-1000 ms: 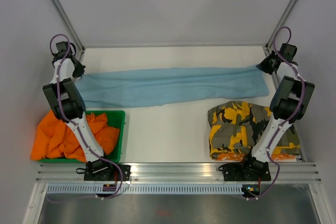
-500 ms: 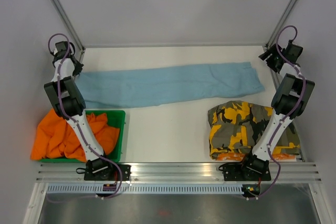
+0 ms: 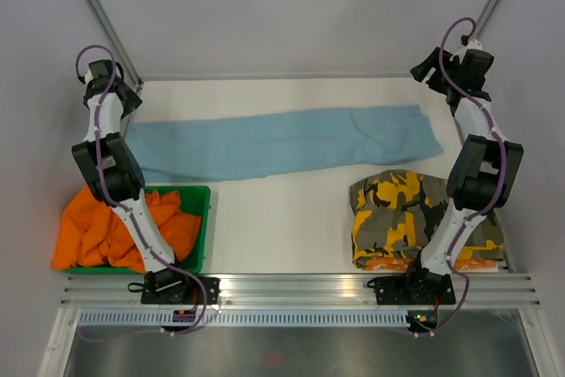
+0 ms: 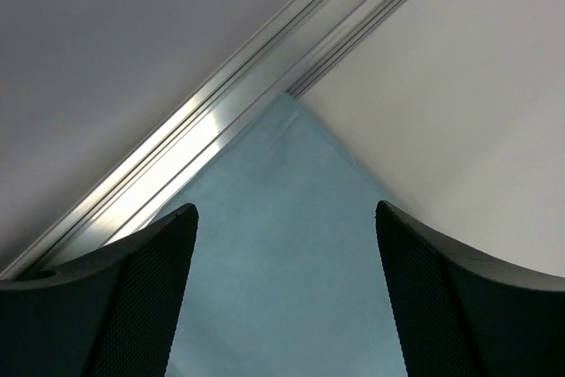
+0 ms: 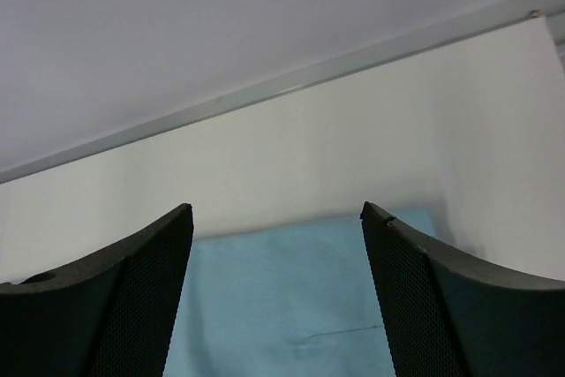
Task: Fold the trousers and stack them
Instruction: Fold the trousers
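Light-blue trousers (image 3: 282,143) lie flat beneath the left end effector (image 4: 284,218) and right end effector (image 5: 276,214), both open, empty; camouflage pair (image 3: 402,209) seems folded; orange pair (image 3: 97,231) awaits folding.

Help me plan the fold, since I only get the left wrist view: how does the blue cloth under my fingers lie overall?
Observer: The light-blue trousers lie flat, stretched left to right across the far side of the table.
Operator: Is the right gripper holding the other end?
Observer: No. The right gripper is open, raised near that end, with nothing between its fingers.
Operator: Where would a stack go?
Observer: Folded camouflage trousers lie at the near right.
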`<state>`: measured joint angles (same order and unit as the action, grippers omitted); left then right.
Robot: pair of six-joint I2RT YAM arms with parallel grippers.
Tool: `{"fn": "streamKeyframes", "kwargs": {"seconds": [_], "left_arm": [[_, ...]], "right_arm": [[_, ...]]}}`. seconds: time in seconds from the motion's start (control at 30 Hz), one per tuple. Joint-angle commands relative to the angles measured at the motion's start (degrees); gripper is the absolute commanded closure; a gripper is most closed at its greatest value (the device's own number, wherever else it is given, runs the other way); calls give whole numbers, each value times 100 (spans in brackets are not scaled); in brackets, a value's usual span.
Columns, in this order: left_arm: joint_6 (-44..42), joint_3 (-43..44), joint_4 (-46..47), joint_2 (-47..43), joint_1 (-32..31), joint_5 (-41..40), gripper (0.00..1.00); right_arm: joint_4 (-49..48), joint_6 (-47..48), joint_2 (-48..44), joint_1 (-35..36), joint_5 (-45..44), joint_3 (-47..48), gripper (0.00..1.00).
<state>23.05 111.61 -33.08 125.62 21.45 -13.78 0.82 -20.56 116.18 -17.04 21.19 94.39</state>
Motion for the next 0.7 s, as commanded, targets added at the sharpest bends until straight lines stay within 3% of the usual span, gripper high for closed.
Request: {"fn": "streamKeyframes", "kwargs": {"seconds": [0.0, 0.2, 0.33, 0.4, 0.43, 0.5, 0.53, 0.57, 0.6, 0.67], "left_arm": [[-117, -542, -41, -1275, -45, -503, 13], [139, -2123, 126, -2217, -36, -503, 6], [33, -2609, 100, -2209, -36, -108, 13], [42, -2880, 205, -2226, -36, 138, 19], [59, -2960, 249, -2235, -45, 208, 29], [120, -3083, 363, -2218, -36, 498, 43], [138, -3101, 372, -2200, -36, 630, 60], [260, -3128, 364, -2174, -53, 788, 71], [340, -3180, 346, -2113, -53, 850, 97], [463, -3277, 390, -2060, -97, 1148, 98]], "right_arm": [[-179, 350, -640, 287, 175, -420, 17], [-144, 438, -1080, 394, -158, -1685, 15], [627, 772, -826, 394, -773, -1828, 16], [814, 869, -711, 394, -618, -1880, 23], [849, 860, -650, 394, -477, -1915, 36], [771, 712, -518, 403, -248, -2020, 49], [736, 650, -413, 403, -230, -2030, 62], [753, 588, -360, 403, -203, -1986, 67], [779, 536, -307, 403, -194, -1968, 76], [771, 491, -210, 412, -194, -1968, 85]]}}
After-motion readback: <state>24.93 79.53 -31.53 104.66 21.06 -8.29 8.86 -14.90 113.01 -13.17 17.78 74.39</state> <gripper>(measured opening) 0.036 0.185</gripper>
